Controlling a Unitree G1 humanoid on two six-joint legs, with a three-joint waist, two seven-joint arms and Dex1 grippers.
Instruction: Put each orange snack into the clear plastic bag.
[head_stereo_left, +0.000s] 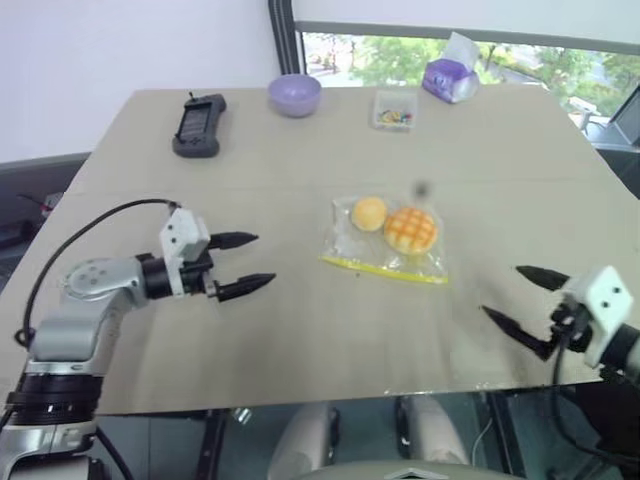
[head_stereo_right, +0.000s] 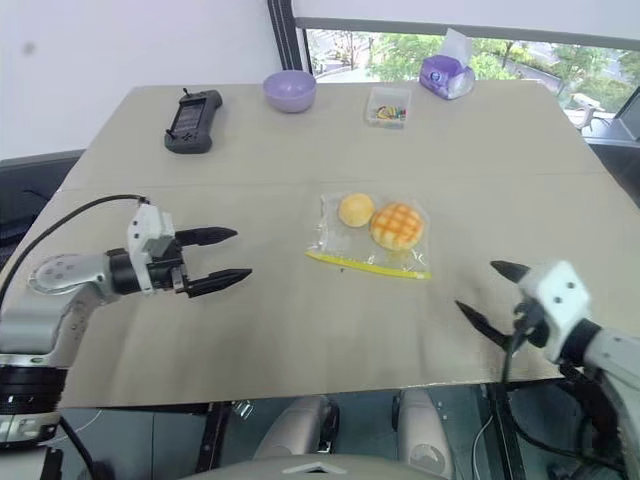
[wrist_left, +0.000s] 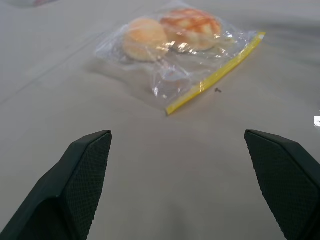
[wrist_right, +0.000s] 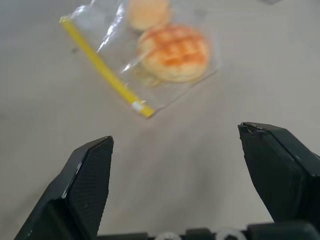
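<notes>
Clear plastic bag (head_stereo_left: 385, 240) lies flat mid-table, its yellow seal strip (head_stereo_left: 383, 268) on the near edge, running left to right. Both orange snacks are inside: small plain bun (head_stereo_left: 369, 213) left of grid-top bun (head_stereo_left: 410, 229). Left gripper (head_stereo_left: 244, 264) and right gripper (head_stereo_left: 514, 296) flank it, well apart, jaws wide open, holding nothing.

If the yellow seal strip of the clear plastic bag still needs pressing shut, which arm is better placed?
Probably the right gripper: open, nearer the yellow seal strip of the clear plastic bag than the left gripper.
</notes>
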